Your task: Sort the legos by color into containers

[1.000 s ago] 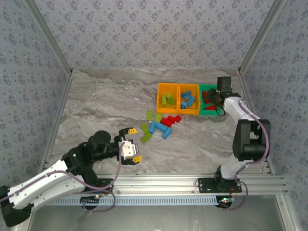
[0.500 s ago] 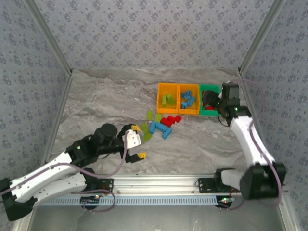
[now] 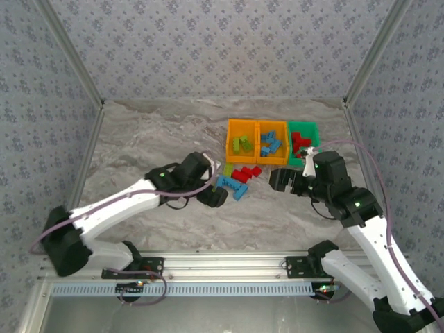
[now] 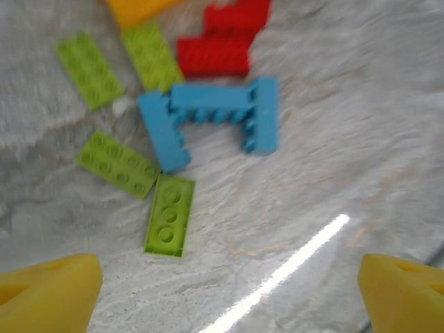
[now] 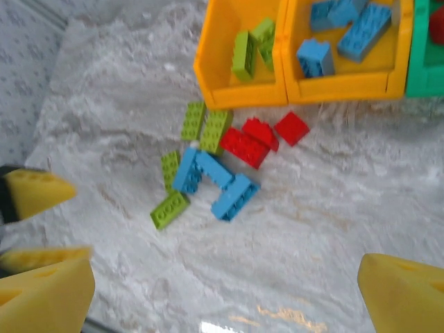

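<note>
Within the last second the left arm has swung out over the loose pile (image 3: 232, 177), and the right arm has backed off the green bin (image 5: 424, 84), spreading its jaws. The left gripper (image 4: 225, 302) hangs wide open and empty. Just ahead lies a lime brick (image 4: 169, 215), studs down, long axis pointing away from it, so the fingers would likely close across its narrow width. Touching its far end is a second lime brick (image 4: 118, 164), then the blue bricks (image 4: 208, 114) and red bricks (image 4: 218, 45). The right gripper (image 5: 225, 298), also open and empty, stands well apart from the pile, so the left is nearer. Its wrist view adds the destination: lime pieces in the orange bin (image 5: 243, 95), blue in the second orange bin (image 5: 340, 87).
</note>
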`<action>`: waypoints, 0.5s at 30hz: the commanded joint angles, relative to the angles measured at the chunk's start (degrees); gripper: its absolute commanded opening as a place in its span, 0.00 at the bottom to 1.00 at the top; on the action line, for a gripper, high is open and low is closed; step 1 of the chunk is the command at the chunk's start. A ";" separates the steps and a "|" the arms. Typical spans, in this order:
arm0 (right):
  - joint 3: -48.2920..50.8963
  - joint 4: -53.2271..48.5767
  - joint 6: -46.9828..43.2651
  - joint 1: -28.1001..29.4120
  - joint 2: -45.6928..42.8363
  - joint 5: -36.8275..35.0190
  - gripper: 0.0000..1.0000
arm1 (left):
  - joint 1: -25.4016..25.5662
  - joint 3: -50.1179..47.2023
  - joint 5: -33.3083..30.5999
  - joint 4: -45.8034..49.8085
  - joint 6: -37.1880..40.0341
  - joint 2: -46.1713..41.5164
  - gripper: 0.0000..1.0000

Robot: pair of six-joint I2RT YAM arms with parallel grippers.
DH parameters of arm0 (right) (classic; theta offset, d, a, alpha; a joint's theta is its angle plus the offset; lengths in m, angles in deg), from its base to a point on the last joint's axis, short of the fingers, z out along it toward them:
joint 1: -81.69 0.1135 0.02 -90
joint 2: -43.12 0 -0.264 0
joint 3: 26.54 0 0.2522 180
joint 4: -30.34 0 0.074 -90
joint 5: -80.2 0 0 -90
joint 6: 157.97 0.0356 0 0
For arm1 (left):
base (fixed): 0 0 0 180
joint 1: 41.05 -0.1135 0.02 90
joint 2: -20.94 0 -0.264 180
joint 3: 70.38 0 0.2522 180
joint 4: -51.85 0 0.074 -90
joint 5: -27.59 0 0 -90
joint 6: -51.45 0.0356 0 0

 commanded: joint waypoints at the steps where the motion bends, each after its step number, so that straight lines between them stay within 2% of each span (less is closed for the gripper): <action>1: -3.50 -4.40 -1.77 0.76 1.45 -0.44 1.00 | -0.94 -0.37 -0.86 -0.10 -2.50 7.34 0.93; 7: -2.76 -2.68 -2.60 0.92 3.25 0.48 1.00 | -0.93 1.58 0.02 -1.68 0.35 19.14 0.87; 11: -1.78 -2.65 -2.13 1.09 3.39 0.73 1.00 | -0.59 0.97 -2.21 -2.91 0.21 21.65 0.73; 15: -0.38 -1.30 -1.12 1.27 2.76 0.72 1.00 | -0.52 -0.42 -1.77 -5.05 0.87 23.14 0.59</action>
